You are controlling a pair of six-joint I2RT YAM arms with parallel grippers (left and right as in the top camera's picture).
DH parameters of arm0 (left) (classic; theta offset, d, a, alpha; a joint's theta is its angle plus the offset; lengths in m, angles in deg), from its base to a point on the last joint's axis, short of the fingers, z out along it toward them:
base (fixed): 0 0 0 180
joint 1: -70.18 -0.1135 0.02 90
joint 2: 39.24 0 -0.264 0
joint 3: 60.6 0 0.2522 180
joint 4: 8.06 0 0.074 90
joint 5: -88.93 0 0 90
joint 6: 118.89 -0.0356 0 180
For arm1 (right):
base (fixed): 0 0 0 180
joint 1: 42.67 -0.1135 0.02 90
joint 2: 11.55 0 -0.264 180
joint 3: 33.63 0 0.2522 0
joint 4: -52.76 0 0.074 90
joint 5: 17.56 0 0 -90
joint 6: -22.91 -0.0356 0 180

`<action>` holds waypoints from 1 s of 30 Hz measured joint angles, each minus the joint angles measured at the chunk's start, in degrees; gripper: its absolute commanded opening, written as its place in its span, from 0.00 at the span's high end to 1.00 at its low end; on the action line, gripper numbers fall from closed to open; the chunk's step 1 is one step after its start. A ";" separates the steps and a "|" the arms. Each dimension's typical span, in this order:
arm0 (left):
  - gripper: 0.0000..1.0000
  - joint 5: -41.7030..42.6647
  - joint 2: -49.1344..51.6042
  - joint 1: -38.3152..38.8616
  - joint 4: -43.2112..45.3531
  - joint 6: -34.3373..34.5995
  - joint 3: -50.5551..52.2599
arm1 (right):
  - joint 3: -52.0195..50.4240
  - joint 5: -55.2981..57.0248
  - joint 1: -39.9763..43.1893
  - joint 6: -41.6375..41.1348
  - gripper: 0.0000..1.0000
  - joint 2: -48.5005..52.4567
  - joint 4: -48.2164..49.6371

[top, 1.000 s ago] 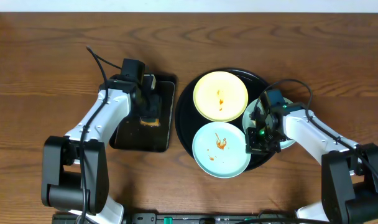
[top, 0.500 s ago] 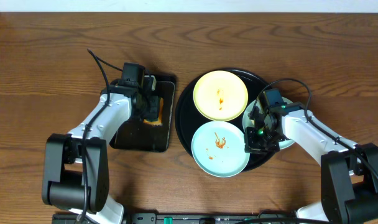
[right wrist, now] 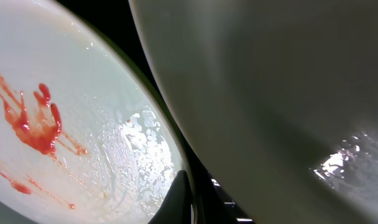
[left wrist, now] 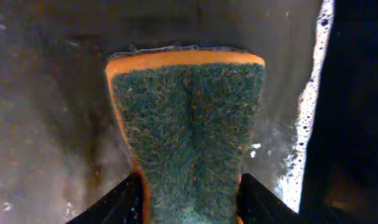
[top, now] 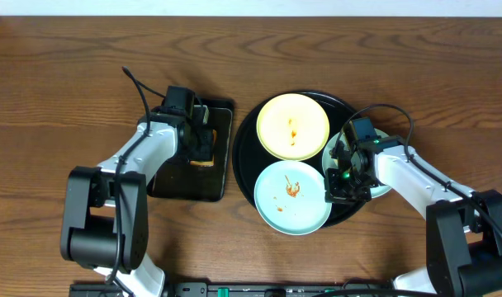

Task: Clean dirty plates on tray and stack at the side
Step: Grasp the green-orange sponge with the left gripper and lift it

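Note:
A pale yellow plate with a small sauce smear lies at the back of the round black tray. A pale blue-green plate with red smears lies at the tray's front; it fills the left of the right wrist view. A second blue-green plate sits at the tray's right, under my right arm. My right gripper is at the front plate's right rim and seems shut on it; both fingers show. My left gripper is shut on an orange-and-green sponge.
The sponge rests on a wet rectangular black tray left of the round tray, with foam along its right side. Both trays stand on a brown wooden table. A strip of round tray shows between the two blue-green plates.
My left arm has swung a little to the right and the left gripper has shifted slightly on the rectangular tray with the sponge. The right arm and the plates have not moved.

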 measured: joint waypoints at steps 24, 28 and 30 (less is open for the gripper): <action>0.93 0.00 -13.25 -0.02 -2.78 -0.02 -1.03 | 0.02 -0.02 0.00 0.00 0.99 0.00 -0.02; 0.92 0.00 -14.10 -0.02 -2.45 -0.02 -1.68 | 0.02 0.00 0.00 0.00 0.99 0.00 -0.02; 0.92 0.00 -13.16 -0.02 -2.23 -0.02 -1.53 | 0.02 0.00 0.00 0.00 0.99 0.00 -0.02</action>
